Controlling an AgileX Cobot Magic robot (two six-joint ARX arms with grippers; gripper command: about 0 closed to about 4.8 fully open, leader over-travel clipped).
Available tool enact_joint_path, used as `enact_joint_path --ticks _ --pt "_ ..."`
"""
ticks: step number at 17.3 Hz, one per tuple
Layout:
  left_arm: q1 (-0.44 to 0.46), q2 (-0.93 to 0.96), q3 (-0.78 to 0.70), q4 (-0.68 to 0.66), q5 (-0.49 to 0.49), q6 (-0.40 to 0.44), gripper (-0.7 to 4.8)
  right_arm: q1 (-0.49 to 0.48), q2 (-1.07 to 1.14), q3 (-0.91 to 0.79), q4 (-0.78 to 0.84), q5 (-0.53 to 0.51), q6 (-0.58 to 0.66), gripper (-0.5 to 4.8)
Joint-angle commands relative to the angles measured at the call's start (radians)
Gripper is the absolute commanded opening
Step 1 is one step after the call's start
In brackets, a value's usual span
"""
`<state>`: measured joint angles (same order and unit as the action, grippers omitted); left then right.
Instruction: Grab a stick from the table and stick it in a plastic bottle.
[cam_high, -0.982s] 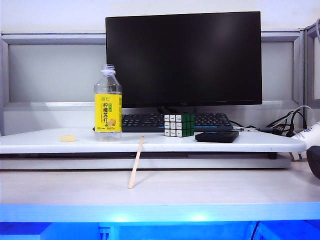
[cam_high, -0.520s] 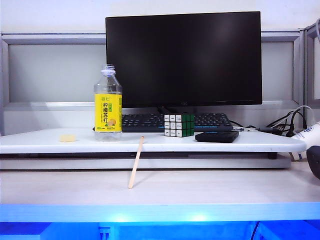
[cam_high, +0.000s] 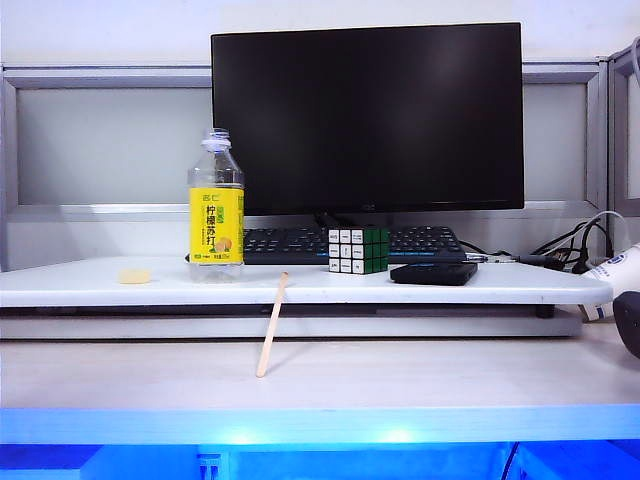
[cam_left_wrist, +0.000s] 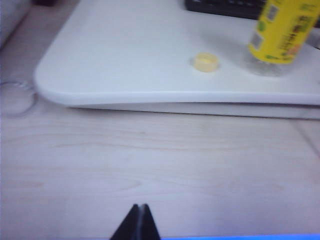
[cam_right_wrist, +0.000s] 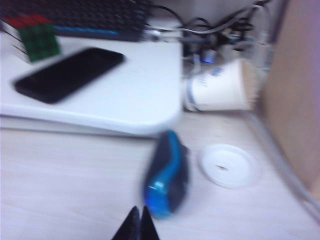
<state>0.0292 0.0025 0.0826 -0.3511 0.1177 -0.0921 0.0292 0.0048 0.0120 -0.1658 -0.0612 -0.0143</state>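
Leaning against the raised shelf's front edge, stick (cam_high: 272, 325) foot on the table (cam_high: 420, 375), uncapped plastic bottle (cam_high: 216, 205) upright just behind. Left gripper (cam_left_wrist: 138, 220) and right gripper (cam_right_wrist: 136, 222) both clenched, empty, near the table's front. Advice: open wide, pinch stick mid-length, keep it vertical.

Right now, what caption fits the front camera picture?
Stick leans on the shelf edge, near the open plastic bottle; no fingers in sight.

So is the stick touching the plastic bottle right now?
Apart. The exterior view shows the stick leaning against the shelf board's front edge, with bare white shelf between its top end and the plastic bottle standing further back.
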Motion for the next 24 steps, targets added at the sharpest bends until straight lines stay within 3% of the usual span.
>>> enact_joint_path --ticks 1,8,12,14,15,16,19,21,24 --pt "-0.001 0.001 -0.002 0.044 0.158 0.033 -0.06 0.002 0.0 0.008 0.099 -0.049 0.073 -0.05" --pt "-0.047 0.001 -0.002 0.095 0.317 0.033 -0.06 0.018 0.021 0.141 0.089 -0.124 0.226 -0.05" --pt "-0.134 0.001 -0.002 0.129 0.312 0.041 -0.06 0.105 0.209 0.26 0.091 -0.215 0.355 -0.04" --pt "-0.164 0.001 -0.002 0.129 0.305 0.071 -0.06 0.172 0.337 0.319 0.116 -0.233 0.362 0.06" --pt "-0.178 0.001 -0.002 0.132 0.306 0.103 -0.06 0.242 0.455 0.379 0.148 -0.233 0.363 0.86" --pt "-0.181 0.001 -0.002 0.14 0.306 0.103 -0.06 0.278 0.524 0.416 0.156 -0.233 0.363 1.33" --pt "-0.182 0.001 0.001 0.191 0.332 0.103 -0.06 0.359 0.687 0.501 0.172 -0.243 0.438 2.07" --pt "-0.181 0.001 0.001 0.257 0.368 0.103 -0.06 0.408 0.854 0.573 0.203 -0.309 0.531 3.28" --pt "-0.182 0.001 0.003 0.286 0.443 0.097 -0.06 0.413 1.094 0.634 0.301 -0.45 0.663 4.26"
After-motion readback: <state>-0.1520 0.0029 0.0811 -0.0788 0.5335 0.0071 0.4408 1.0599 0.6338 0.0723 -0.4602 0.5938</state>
